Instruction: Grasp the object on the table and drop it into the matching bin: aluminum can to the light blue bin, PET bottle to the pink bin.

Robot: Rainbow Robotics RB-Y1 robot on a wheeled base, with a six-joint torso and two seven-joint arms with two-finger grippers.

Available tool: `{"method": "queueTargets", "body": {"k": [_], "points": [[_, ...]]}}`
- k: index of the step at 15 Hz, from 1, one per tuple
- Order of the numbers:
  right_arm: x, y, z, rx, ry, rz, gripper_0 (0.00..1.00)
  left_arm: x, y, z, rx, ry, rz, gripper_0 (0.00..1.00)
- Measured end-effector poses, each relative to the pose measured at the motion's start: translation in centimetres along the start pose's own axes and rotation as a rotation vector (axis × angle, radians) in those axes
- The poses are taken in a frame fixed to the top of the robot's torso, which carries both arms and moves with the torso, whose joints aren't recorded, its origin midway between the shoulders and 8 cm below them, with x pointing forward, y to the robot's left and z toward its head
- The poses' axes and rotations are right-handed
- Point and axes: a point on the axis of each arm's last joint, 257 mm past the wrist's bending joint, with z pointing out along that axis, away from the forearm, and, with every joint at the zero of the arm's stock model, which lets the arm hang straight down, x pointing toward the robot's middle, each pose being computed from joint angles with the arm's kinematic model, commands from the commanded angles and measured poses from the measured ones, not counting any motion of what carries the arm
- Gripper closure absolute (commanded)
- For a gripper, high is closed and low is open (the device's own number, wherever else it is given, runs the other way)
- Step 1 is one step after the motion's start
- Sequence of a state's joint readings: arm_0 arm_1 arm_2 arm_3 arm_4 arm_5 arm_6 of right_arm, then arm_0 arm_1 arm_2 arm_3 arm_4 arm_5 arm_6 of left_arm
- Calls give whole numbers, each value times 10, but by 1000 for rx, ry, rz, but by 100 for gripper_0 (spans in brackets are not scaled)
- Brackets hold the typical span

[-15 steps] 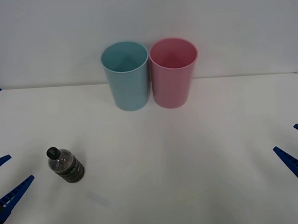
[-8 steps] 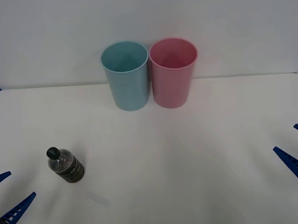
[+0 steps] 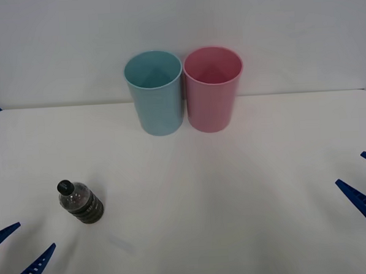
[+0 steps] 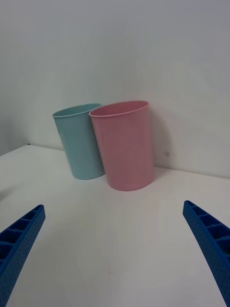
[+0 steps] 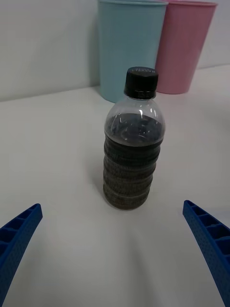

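Lining up on the bottle (image 3: pixel 80 204) standing at the counter's (image 3: pixel 235 189) left, you've got the left gripper (image 3: pixel 18 253) spread wide, so centre it around the body before closing.

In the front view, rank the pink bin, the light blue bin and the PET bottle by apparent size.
1. pink bin and light blue bin: they look alike, so no ranking between them.
2. PET bottle: clearly smallest, though nearer the camera.

We see a clear glossy plastic bottle (image 5: pixel 132 148), matt plastic bins (image 3: pixel 154 92), and a smooth white surface (image 3: pixel 235 189).
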State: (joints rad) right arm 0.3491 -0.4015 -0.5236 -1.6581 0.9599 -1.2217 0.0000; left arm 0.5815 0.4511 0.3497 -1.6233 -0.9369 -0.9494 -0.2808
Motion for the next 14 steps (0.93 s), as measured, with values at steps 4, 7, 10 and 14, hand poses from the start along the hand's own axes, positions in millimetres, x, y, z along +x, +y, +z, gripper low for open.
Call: {"method": "queueTargets", "body": {"k": [4, 7, 10, 14], "points": [[0, 0, 0, 0, 0, 0, 0, 16, -3, 14, -55, 1, -43, 0], [0, 0, 0, 0, 0, 0, 0, 20, -8, 27, -79, -11, -103, 0], [0, 0, 0, 0, 0, 0, 0, 18, -13, 41, -99, -41, -146, 0], [0, 0, 0, 0, 0, 0, 0, 8, -20, 69, -92, -81, -132, 0]]}}
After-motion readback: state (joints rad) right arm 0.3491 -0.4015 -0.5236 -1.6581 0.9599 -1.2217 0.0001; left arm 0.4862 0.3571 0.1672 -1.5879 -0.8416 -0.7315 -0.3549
